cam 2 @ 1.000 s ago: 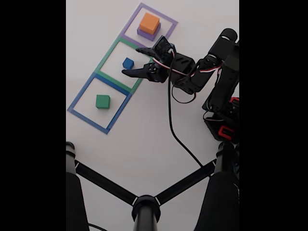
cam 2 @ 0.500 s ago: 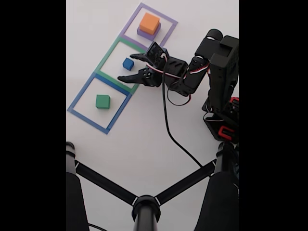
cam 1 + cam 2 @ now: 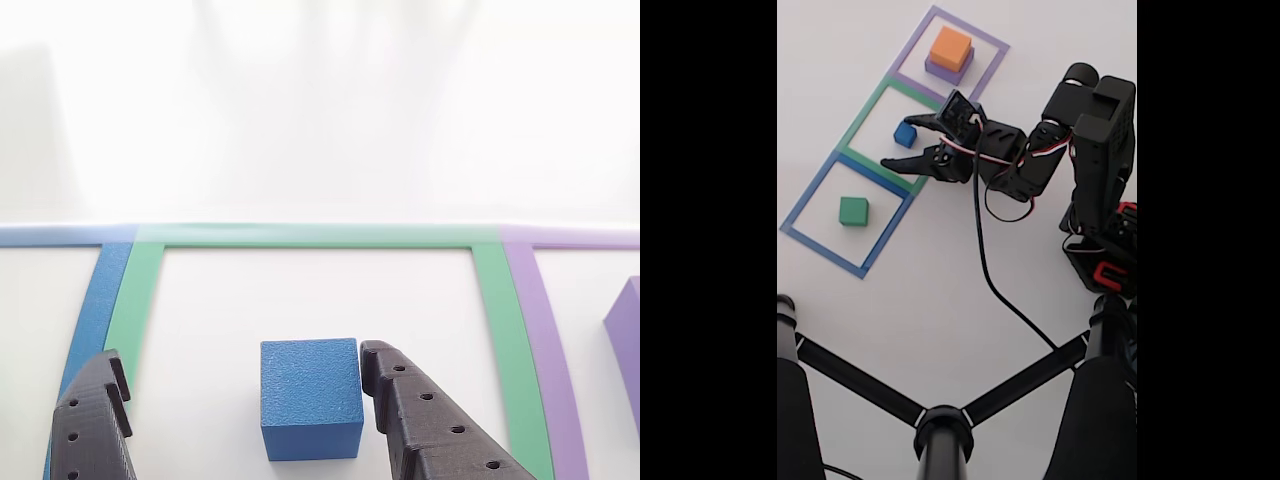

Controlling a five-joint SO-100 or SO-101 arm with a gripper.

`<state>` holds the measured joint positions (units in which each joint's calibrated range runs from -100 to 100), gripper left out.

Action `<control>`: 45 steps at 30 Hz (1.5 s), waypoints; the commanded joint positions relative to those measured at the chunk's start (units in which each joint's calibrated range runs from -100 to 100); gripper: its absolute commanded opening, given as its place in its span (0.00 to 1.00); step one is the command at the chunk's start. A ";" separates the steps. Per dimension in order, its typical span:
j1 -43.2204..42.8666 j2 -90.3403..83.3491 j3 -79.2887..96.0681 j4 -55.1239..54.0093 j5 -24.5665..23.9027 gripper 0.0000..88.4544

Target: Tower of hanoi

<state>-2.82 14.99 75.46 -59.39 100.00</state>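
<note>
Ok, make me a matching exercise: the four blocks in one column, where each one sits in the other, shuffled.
Things:
1. blue block
2. green block
3. orange block
4. purple block

Places:
A. under another block, in the purple outline
B. alone in the blue outline
C. in the green outline, between the open gripper's fingers
D. stacked on another block

Pairs: 1-C, 2-B, 3-D, 4-A
</note>
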 commanded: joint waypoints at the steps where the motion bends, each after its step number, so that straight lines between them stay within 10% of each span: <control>1: 0.42 -0.40 -0.54 -1.27 0.00 0.26; 33: 0.96 -0.88 -0.08 1.48 0.00 0.05; 45: -0.19 -25.40 1.83 21.71 0.00 0.05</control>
<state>-2.33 1.31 76.85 -45.67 100.00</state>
